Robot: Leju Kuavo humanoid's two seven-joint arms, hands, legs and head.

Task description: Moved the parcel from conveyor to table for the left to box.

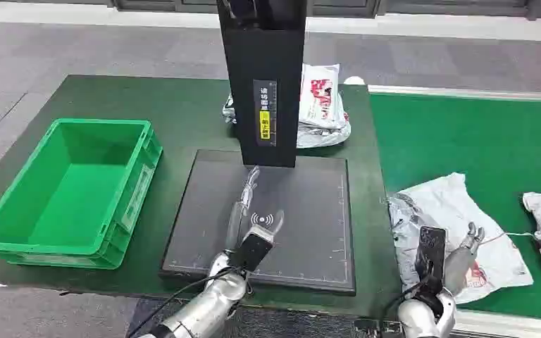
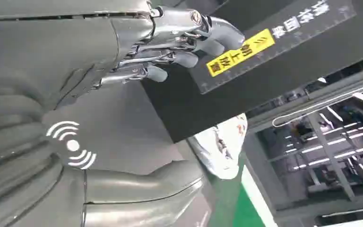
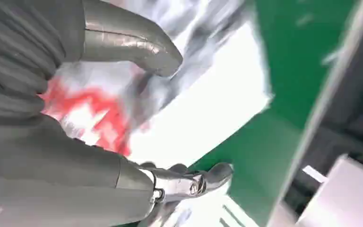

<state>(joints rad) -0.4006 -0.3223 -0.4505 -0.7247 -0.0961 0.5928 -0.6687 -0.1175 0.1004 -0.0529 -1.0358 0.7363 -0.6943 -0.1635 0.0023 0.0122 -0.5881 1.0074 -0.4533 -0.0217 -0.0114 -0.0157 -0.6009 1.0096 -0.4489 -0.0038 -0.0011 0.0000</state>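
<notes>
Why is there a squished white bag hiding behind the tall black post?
The crumpled white plastic parcel with red print lies half hidden behind the tall black post, off the dark grey scanner pad and outside the green plastic crate. Nothing looks spilled or torn.

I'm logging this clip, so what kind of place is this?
Probably a parcel sorting station in a warehouse: plastic mail bags lie on a green conveyor belt, beside a dark scanning pad under a black post, with a green crate alongside.
</notes>
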